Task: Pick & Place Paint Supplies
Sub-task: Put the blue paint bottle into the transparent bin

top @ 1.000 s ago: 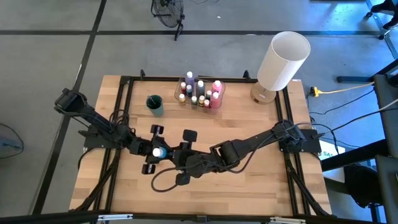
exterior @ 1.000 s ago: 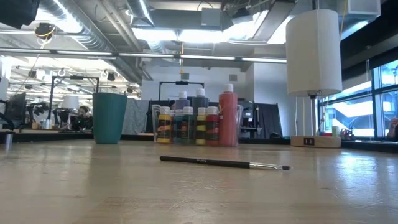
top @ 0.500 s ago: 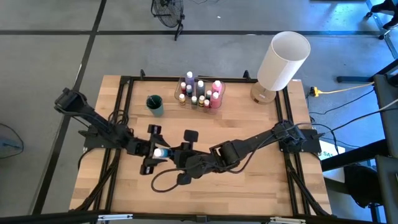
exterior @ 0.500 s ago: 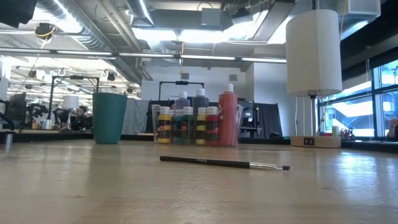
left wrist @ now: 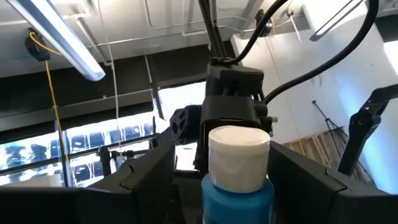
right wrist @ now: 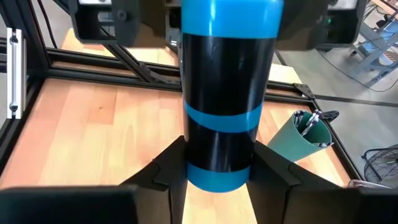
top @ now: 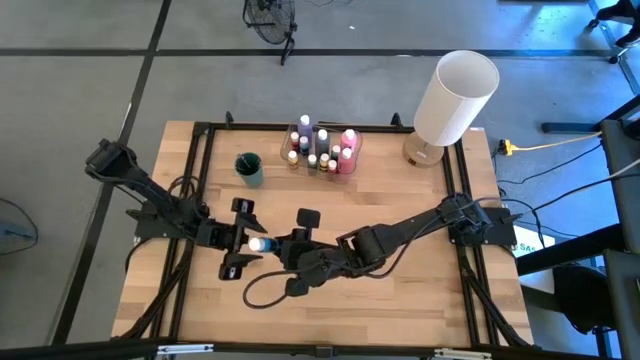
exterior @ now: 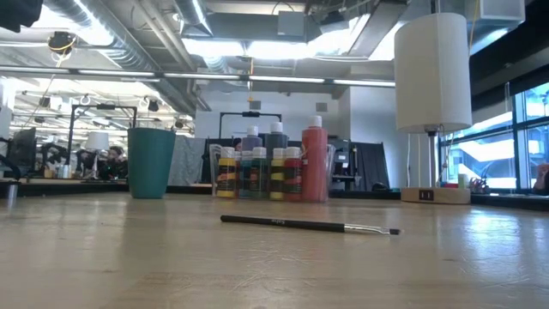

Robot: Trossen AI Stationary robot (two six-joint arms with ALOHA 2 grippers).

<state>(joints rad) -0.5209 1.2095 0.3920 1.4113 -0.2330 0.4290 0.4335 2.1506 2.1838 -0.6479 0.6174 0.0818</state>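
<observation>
My right end effector (top: pixel 287 247) hangs above the middle of the counter (top: pixel 420 290), clenched on a blue paint bottle (top: pixel 262 245) that lies roughly level, its pale cap pointing toward my left arm. In the right wrist view the bottle (right wrist: pixel 227 87) fills the gap between my two dark fingers (right wrist: pixel 163 171), its black label banded with blue, and both fingers press its sides.

My left end effector (top: pixel 240 238) sits just beyond the cap end, its fingers released and standing clear on either side of the bottle. The left wrist view shows the white cap (left wrist: pixel 239 149) and blue shoulder between those spread fingers (left wrist: pixel 149 171), with daylight on both sides.

Farther along the counter, in the low view, a thin dark-handled paintbrush (exterior: pixel 309 225) lies flat on the wood, well apart from everything else.

Toward the back edge stands a teal cup (top: pixel 248 167); the right wrist view shows brush tips poking out of its mouth (right wrist: pixel 305 134). Near it, a cluster of small paint bottles (top: pixel 322 150) stands upright inside a clear container (top: pixel 352 152), with a taller red bottle (exterior: pixel 315 160) at one end. At the far corner on my right side stands a large white cylinder (top: pixel 455 95) on a wooden base.
</observation>
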